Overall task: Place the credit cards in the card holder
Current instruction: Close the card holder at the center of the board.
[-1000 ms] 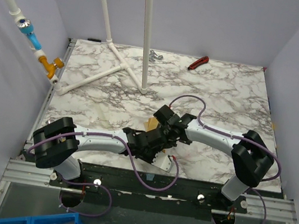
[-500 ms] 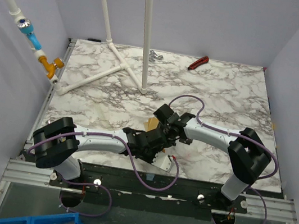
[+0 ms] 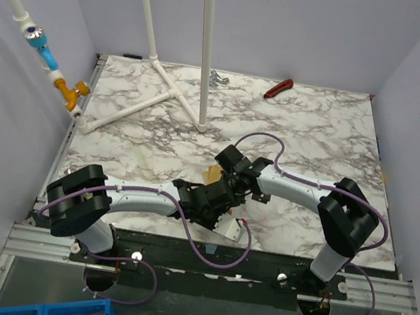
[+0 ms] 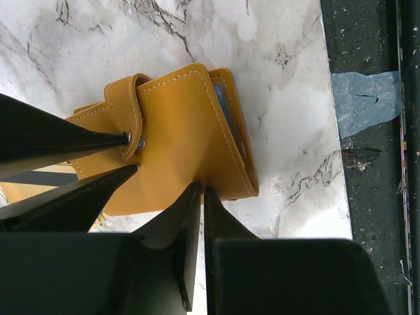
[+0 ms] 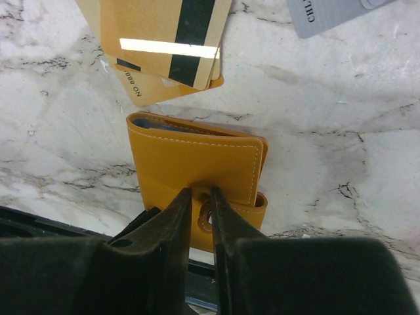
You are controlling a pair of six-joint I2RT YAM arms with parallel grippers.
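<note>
The yellow leather card holder [image 5: 197, 164] lies closed on the marble near the table's front edge, also in the left wrist view [image 4: 177, 138]. My right gripper [image 5: 201, 191] stands slightly open, its fingertips either side of the snap strap [image 5: 209, 216]. My left gripper [image 4: 199, 189] is shut on the holder's opposite edge. Two gold-tan credit cards [image 5: 164, 46] with a dark stripe lie stacked just beyond the holder. A grey card [image 5: 335, 13] lies to their right. From above, both grippers [image 3: 224, 194] cover the holder, and a tan card corner [image 3: 212, 175] shows.
The black front rail [image 4: 367, 164] with a blue tape patch [image 4: 364, 98] runs close beside the holder. A white pipe stand [image 3: 198, 84] rises at the back left. A red-handled tool [image 3: 279, 87] lies at the far edge.
My right gripper's jaws have parted a little over the snap strap, and the right arm has shifted slightly left. The left arm and the holder have not moved.
</note>
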